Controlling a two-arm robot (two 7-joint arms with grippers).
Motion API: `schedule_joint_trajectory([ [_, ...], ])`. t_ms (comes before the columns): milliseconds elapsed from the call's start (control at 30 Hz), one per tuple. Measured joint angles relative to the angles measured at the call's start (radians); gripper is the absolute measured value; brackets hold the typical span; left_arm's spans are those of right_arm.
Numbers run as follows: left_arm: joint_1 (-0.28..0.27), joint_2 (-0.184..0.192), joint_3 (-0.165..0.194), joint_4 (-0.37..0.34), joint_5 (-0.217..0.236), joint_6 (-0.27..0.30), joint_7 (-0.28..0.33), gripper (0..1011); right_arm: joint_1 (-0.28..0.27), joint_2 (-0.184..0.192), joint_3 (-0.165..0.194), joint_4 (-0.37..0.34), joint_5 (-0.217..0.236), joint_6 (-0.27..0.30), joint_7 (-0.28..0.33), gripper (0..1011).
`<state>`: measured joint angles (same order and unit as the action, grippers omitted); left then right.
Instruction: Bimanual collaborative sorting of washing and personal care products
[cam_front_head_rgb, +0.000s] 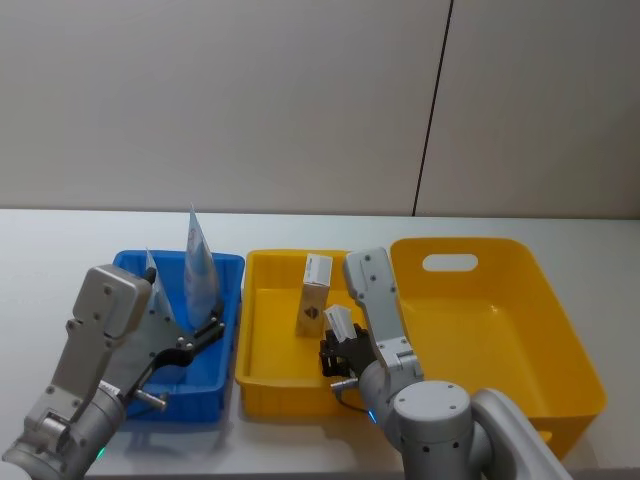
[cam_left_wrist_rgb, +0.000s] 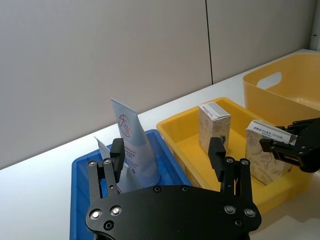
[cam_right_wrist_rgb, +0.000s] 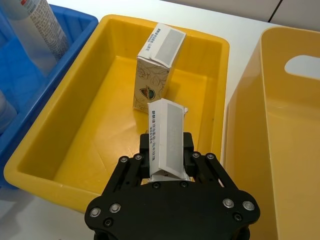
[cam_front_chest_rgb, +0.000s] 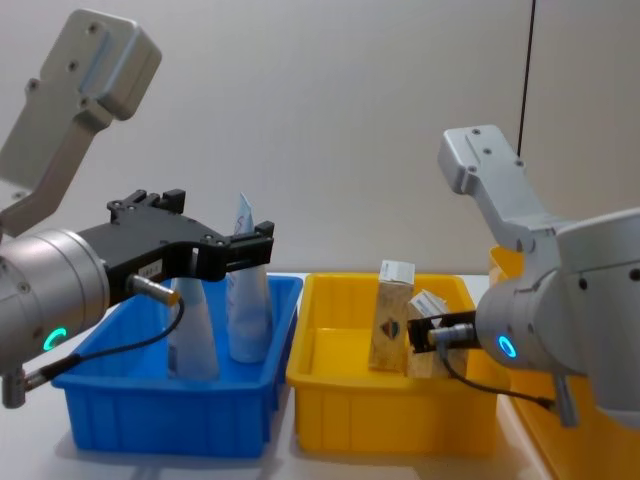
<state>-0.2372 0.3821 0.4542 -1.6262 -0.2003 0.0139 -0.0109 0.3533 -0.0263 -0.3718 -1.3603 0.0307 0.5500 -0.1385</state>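
The right end effector is clenched on a small beige-white cardboard carton. It holds the carton tilted inside the shallow yellow plastic tray, near the robot-side wall and close to a second such carton standing mid-tray. The carton looks light and stiff but crushable, so gentle pressure across its broad faces suits it. Just left of that tray, the left end effector hangs released over a blue plastic tray. Tall pale squeeze tubes stand in it, likely soft and slick and best gripped low.
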Motion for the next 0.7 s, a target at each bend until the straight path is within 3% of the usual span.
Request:
schedule_joint_trajectory([
  [333, 0.000, 0.000, 0.000, 0.000, 0.000, 0.000, 0.000, 1001, -0.005, 0.005, -0.004, -0.012, -0.011, -0.015, 0.001, 327],
  [700, 0.000, 0.000, 0.000, 0.000, 0.000, 0.000, 0.000, 1001, -0.026, 0.017, -0.016, -0.079, -0.025, -0.083, 0.012, 327],
])
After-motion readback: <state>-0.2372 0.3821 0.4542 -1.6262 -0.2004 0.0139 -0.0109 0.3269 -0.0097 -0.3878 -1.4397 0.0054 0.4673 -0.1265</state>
